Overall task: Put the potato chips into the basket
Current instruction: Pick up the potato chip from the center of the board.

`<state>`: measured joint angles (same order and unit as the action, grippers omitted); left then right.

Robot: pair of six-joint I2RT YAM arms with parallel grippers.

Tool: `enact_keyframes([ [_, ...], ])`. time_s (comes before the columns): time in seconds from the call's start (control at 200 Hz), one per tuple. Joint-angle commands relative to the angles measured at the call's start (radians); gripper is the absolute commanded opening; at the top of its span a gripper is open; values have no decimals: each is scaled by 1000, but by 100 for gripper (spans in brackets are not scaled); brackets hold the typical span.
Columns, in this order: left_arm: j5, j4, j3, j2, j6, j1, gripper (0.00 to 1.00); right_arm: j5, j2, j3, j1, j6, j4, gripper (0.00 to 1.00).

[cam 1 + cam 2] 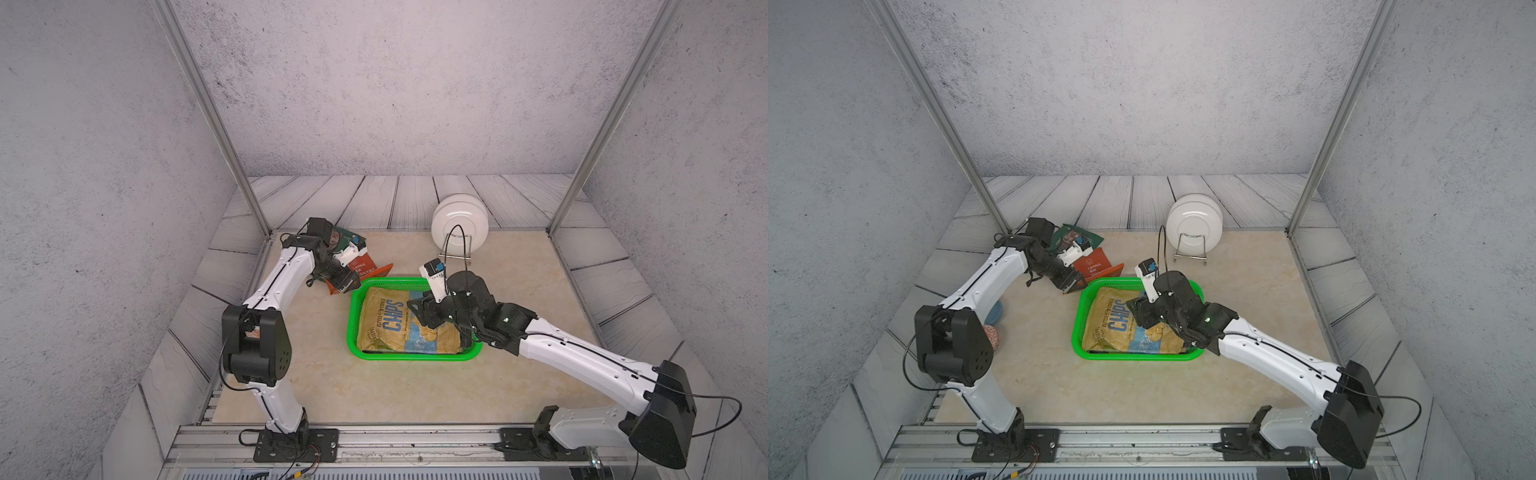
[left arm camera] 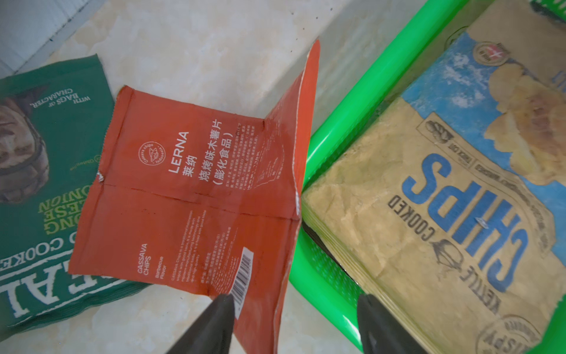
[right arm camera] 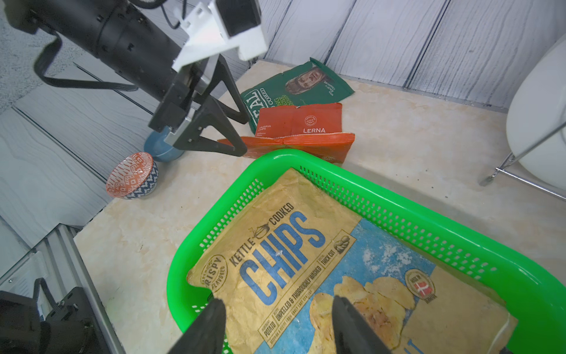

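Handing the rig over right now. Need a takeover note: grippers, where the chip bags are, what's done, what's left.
Left gripper: open, holding nothing, jaws either side of the upturned flap of the orange-red bag.
Right gripper: open, empty, over the yellow bag.
Done: yellow bag lies flat inside the basket.
Left: orange-red bag is on the table outside the basket, one end folded up against its outer wall. The dark green bag lies flat beyond it, partly under it. Both need to go in.
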<state>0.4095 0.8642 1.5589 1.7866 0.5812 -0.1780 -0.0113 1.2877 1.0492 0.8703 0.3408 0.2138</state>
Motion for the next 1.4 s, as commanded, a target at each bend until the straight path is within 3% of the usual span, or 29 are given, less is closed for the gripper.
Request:
enact_keyframes([
  [0.0,-73,-56,-2,34,-37,-16,67,-22,-36,-18,2,16,3,60],
  [0.35,-79,-56,71,140,-86,-36,57,-25,-40,-28,2,20,0,57],
  [0.44,-94,-39,89,152,-91,-39,40,-27,-44,-29,2,19,1,57],
  [0.5,-106,-27,104,153,-101,-38,17,-29,-47,-29,2,20,1,57],
  [0.565,-120,-30,101,134,-111,-38,0,-31,-51,-34,2,20,-2,57],
  [0.956,-197,-96,72,-83,-151,-38,0,-59,-78,-74,1,33,-73,56],
  [1.141,-182,-30,161,-161,-161,-39,0,-88,-122,-111,1,12,-128,55],
  [1.396,-155,91,337,-234,-157,-39,0,49,-162,-55,-29,-67,-42,63],
])
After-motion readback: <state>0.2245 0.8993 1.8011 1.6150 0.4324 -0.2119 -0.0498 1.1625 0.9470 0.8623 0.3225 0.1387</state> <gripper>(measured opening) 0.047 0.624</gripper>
